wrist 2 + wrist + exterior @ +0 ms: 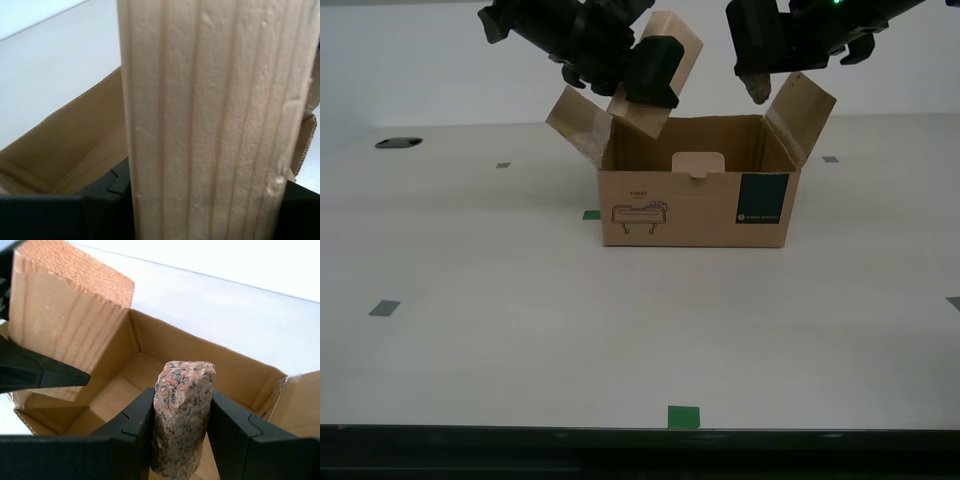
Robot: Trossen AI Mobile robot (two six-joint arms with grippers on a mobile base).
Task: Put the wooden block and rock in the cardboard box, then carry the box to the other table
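Brown corrugated card forms the cardboard box (pixel 695 195), which stands open on the pale table (pixel 520 300), side flaps raised, interior bare as far as the wrist views show. Directly above its opening hang both grippers. The first gripper (pixel 182 425) is closed on the rock (pixel 182 417), jaws pressed against two opposite sides of the stone, its lower end pointing into the box below. The second gripper (pixel 645 85) is closed on the wooden block (pixel 660 75), which it holds tilted over the box's flap on the exterior view's left; in the second wrist view the block (pixel 215 115) fills the frame ahead of the jaws. Assessment of handling: the rock is speckled, rough and hard, likely dense for its size; its irregular faces give good friction, and the present hold across its narrow middle appears sound. The block is rigid, smooth-grained and probably light; a grip across its flat faces suits it, though smooth wood could slide if pressure slackens. The box is light and its walls will flex, so carrying calls for support at both side walls. Neither object has yet been released.
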